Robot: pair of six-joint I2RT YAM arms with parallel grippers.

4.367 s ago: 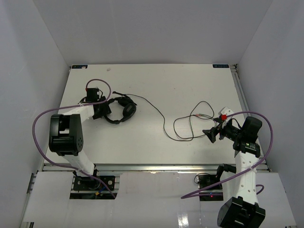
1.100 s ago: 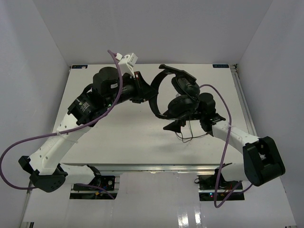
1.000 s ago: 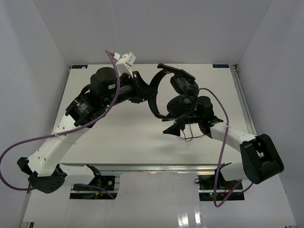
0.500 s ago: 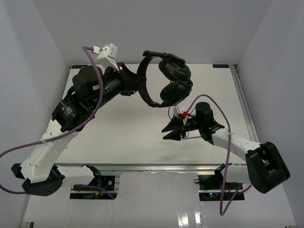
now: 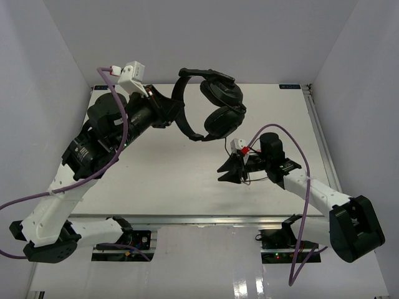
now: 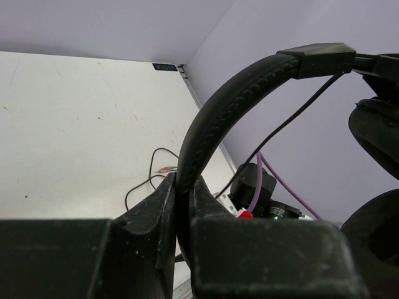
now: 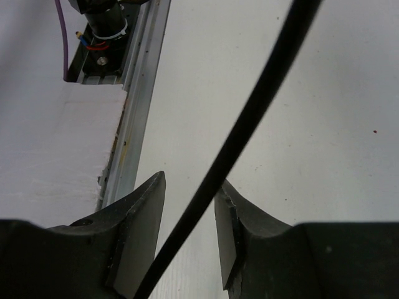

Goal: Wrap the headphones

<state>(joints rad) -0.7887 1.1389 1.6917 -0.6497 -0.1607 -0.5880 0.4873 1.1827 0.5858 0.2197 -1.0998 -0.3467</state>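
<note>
your left end effector (image 6: 184, 196) is clamped shut on the headband (image 6: 215, 109) of the headphones (image 5: 215, 106), its fingers pressed to either side of the padded arch. its wrist view shows that grip close up. the top view shows what the wrist view cannot: the headphones held high above the tabletop (image 5: 156, 180), with the two earcups (image 5: 219, 121) hanging to the right of the end effector, one above the other. your right end effector (image 7: 190, 180) stands part open, low over the tabletop, below and to the right of the earcups. its wrist view shows the thin black cable (image 7: 248, 124) running slantwise through the gap between the fingers, close against one; you cannot tell whether it touches. the left wrist view shows loose cable looped on the tabletop.
</note>
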